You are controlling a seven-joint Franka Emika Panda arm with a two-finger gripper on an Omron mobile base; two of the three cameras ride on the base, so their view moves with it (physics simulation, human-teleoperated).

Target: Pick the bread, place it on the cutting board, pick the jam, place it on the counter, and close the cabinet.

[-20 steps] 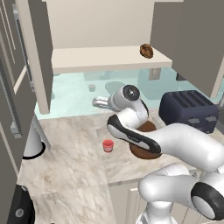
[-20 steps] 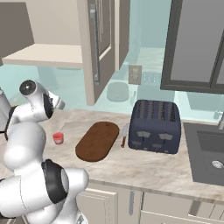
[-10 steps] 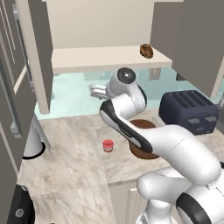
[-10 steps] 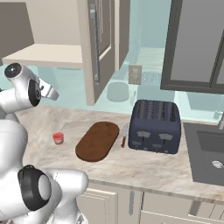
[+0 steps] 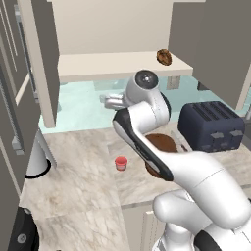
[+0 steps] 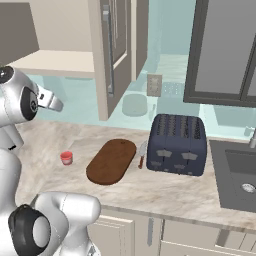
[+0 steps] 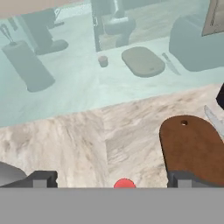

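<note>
The bread point(image 5: 164, 56) lies on the cream shelf of the open cabinet point(image 5: 117, 67), at its right end. On the counter point(image 5: 78, 171) stands the red jam point(image 5: 121, 163), also seen left of the cutting board point(image 6: 112, 160) as the jam point(image 6: 66, 158). My gripper point(image 5: 110, 102) hangs open under the shelf, above the jam and well left of the bread. In the hand view the gripper point(image 7: 113, 181) is spread wide, the jam's lid point(image 7: 124, 183) far below between the tips, and the cutting board point(image 7: 192, 148) at the right.
A dark navy toaster point(image 6: 177, 144) stands right of the board with a knife point(image 6: 142, 154) between them. A sink point(image 6: 240, 175) is at the far right. The cabinet door point(image 6: 112, 50) juts out open. A white roll holder point(image 5: 37, 157) stands at the counter's left.
The arm has lifted and the gripper has risen up and a little left, from well above board height to somewhat higher, still below the shelf. Bread, jam and board have stayed put.
</note>
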